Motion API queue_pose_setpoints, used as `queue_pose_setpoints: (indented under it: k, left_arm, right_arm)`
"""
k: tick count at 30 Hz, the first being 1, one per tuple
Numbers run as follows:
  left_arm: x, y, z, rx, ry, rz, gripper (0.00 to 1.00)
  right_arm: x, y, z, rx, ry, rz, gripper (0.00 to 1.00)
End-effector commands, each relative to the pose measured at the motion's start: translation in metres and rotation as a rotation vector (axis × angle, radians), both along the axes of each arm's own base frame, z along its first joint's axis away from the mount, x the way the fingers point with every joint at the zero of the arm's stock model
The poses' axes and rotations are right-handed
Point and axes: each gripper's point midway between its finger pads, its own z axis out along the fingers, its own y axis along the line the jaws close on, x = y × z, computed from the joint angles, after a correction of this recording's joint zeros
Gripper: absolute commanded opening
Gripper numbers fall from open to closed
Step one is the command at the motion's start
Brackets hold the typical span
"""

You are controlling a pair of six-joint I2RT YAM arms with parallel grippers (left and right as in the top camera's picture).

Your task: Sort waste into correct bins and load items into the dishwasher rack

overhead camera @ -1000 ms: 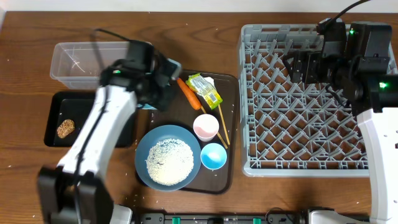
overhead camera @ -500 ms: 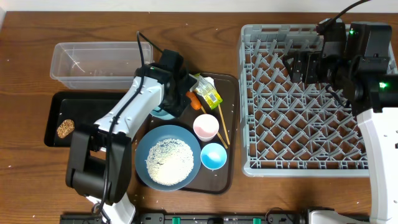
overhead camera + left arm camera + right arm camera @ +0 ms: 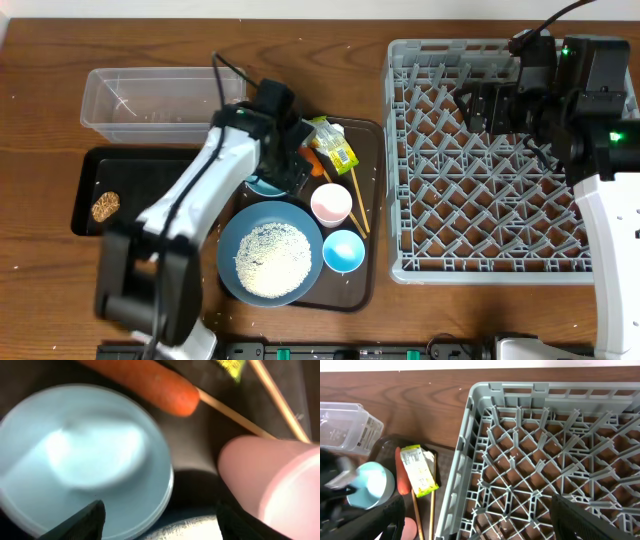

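- Black-fingered left claw (image 3: 160, 512) hangs released, jaws spread wide with nothing between them, low over the brown serving tray (image 3: 200, 445).
- Under one finger sits the small light-blue bowl (image 3: 80, 460), and the pink cup (image 3: 270, 480) stands by the other.
- Just beyond the bowl's rim the orange carrot (image 3: 150, 385) lies flat on the tray. Its blunt end meets a chopstick (image 3: 235, 415) (touching or merely overlapping, I cannot tell).
- My judgement is that the carrot is stiff, light and smooth-skinned, so it may roll. It is best pinched across its thick middle, clear of bowl and chopstick.
- Farther off, the right claw (image 3: 480, 525) is also released and empty, above the grey rack (image 3: 545, 386) on the desk (image 3: 420, 390).
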Motion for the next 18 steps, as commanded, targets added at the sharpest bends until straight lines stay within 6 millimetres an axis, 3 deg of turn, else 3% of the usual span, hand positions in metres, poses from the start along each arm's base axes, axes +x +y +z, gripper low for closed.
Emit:
queue_pose_setpoints:
  k: [1,3,6,8,11,18]
  left_arm:
    - [-0.001,0.003,0.052,-0.045,-0.09,0.094,0.73]
    - [-0.018,0.009,0.059,-0.036,-0.061,0.105,0.73]
    - [-0.047,0.018,0.052,0.003,0.039,0.104,0.73]
    - [-0.063,0.022,0.044,0.027,0.105,0.118,0.81]
    - [-0.09,0.015,0.032,0.001,0.217,0.102,0.89]
    - [-0.133,-0.001,0.022,0.021,0.286,0.051,0.91]
  right_arm:
    - [0.003,-0.003,0.005,-0.001,-0.012,-0.012,0.87]
    - [0.003,-0.003,0.005,-0.001,-0.013,-0.012,0.88]
    - [0.003,-0.003,0.005,0.0,-0.012,-0.012,0.88]
    - [0.003,-0.003,0.005,0.0,-0.012,-0.012,0.88]
    - [0.003,-0.003,0.005,0.001,-0.012,-0.012,0.88]
    - [0.002,-0.003,0.004,0.0,-0.005,-0.012,0.89]
